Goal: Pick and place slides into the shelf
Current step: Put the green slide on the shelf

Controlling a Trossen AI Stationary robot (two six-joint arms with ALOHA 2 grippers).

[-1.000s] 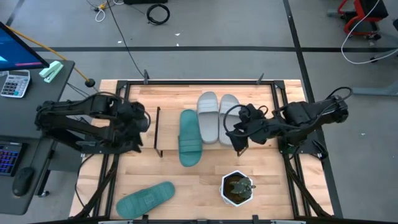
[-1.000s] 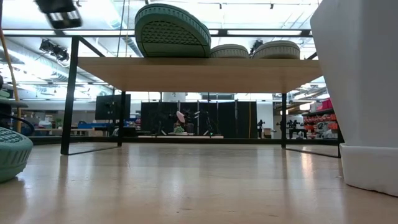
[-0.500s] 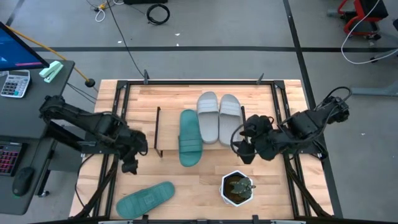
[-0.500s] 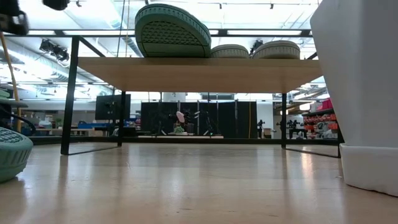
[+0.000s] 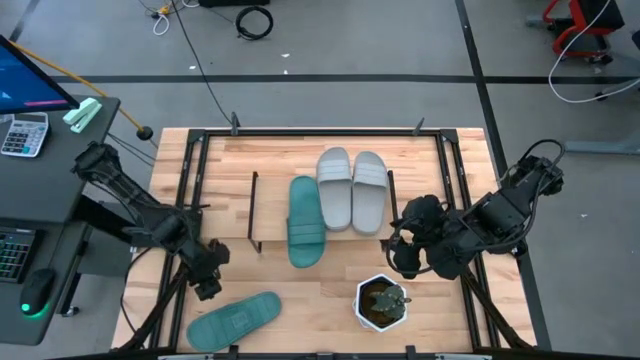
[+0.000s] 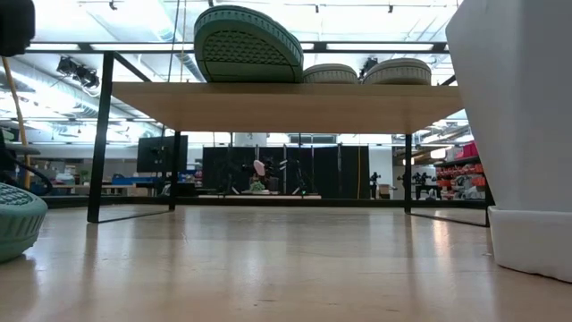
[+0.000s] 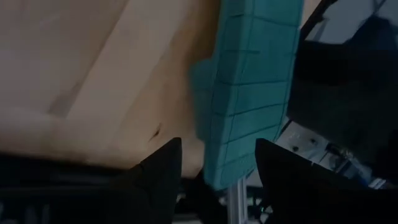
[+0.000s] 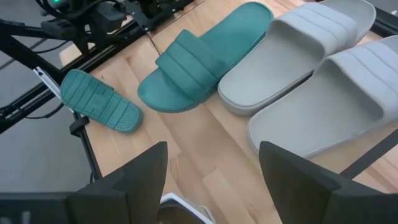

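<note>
I count four slides: two light grey ones [image 5: 351, 187] side by side on the shelf [image 5: 320, 160], one teal slide [image 5: 306, 220] beside them on its left, and a second teal slide [image 5: 234, 320] lying sole-up on the table near its front left edge. They look rubbery, with wide ribbed straps. My left gripper [image 5: 207, 283] hovers just beside that loose slide, fingers apart, holding nothing. My right gripper [image 5: 408, 256] waits right of the shelf, fingers wide and empty, near one white plant pot [image 5: 381, 303].
</note>
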